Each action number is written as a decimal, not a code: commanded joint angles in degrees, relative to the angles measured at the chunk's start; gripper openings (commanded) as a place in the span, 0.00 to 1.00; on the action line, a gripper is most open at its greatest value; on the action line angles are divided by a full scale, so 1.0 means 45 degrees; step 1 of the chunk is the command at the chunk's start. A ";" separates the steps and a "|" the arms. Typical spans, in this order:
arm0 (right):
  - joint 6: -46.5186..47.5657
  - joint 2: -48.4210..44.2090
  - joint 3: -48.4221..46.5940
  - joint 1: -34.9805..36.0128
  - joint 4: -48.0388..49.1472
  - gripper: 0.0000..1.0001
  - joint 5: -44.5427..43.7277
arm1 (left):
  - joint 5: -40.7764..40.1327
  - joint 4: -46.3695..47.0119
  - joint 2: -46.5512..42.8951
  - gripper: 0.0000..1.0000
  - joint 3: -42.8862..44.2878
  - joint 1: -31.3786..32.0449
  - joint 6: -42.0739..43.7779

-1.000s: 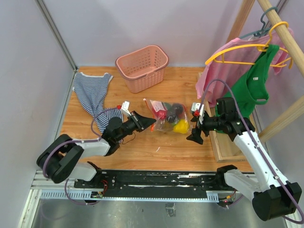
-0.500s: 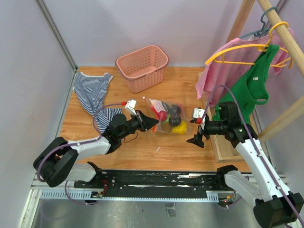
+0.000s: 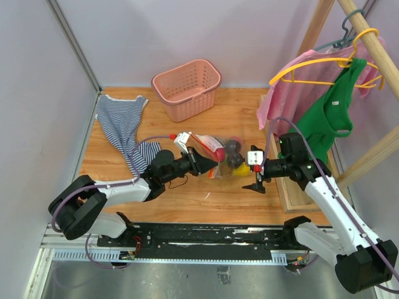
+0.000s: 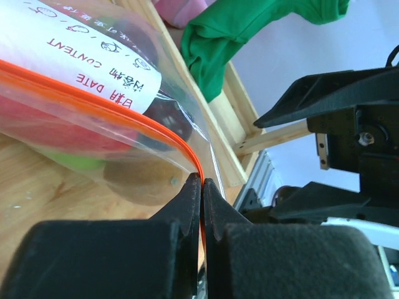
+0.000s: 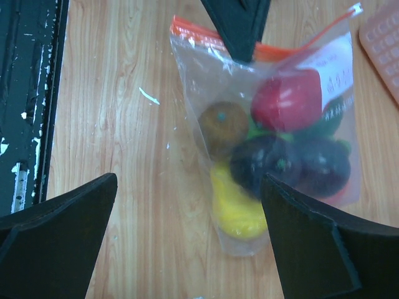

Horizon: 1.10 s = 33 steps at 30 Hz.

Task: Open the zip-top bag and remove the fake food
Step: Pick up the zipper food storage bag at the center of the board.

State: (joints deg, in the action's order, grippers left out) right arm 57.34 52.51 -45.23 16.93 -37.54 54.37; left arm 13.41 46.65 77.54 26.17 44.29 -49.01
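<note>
Clear crinkly plastic forms the zip-top bag (image 3: pixel 223 151), which sits on the wooden tabletop (image 3: pixel 187 199) between the two arms. An orange-red zip strip (image 4: pixel 106 103) runs along one edge, and a white printed label (image 4: pixel 75 55) sits just beside the strip. Inside the bag we see the plastic fake food (image 5: pixel 268 149): a red piece (image 5: pixel 285 99), a brownish round one (image 5: pixel 223 128), two dark purple-black pieces (image 5: pixel 265 163), a yellow one (image 5: pixel 235 208) at the end far from the strip, and a sliver of green behind them. The strip looks sealed along the stretch we can see. A pink slotted plastic basket (image 3: pixel 187 87) stands at the far edge, well apart from the bag.

The left pincer (image 4: pixel 202 185) is pressed tight on a corner of the zip strip, which runs down between its two black fingers. That arm is held well up, stretched forward and to the right over the tabletop.

The right pincer (image 5: pixel 187 180) is spread wide and holds nothing. It faces the bag's yellow end and sits just beside it; we cannot tell whether a finger touches the plastic. Its forearm reaches in from the right with the elbow raised.
</note>
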 commanded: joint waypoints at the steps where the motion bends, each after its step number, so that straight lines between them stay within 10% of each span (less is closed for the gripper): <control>1: 0.0258 0.0508 -0.0900 0.1310 0.0945 0.99 -0.0568 | -0.1279 0.0753 0.0005 0.00 0.0609 0.0670 -0.1181; 24: -0.5330 0.1057 0.0376 0.4392 0.7032 0.82 -0.7151 | -0.8247 -0.2614 0.0514 0.00 0.3029 0.2744 -0.7640; 33: -0.6652 0.1161 0.0406 0.4412 0.7571 0.24 -0.7840 | -0.8219 -0.2214 0.0900 0.03 0.3339 0.2858 -0.7228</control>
State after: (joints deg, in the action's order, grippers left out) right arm 31.22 57.78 -43.62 35.79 -6.48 20.93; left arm -21.34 34.79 81.47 39.57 56.51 -83.92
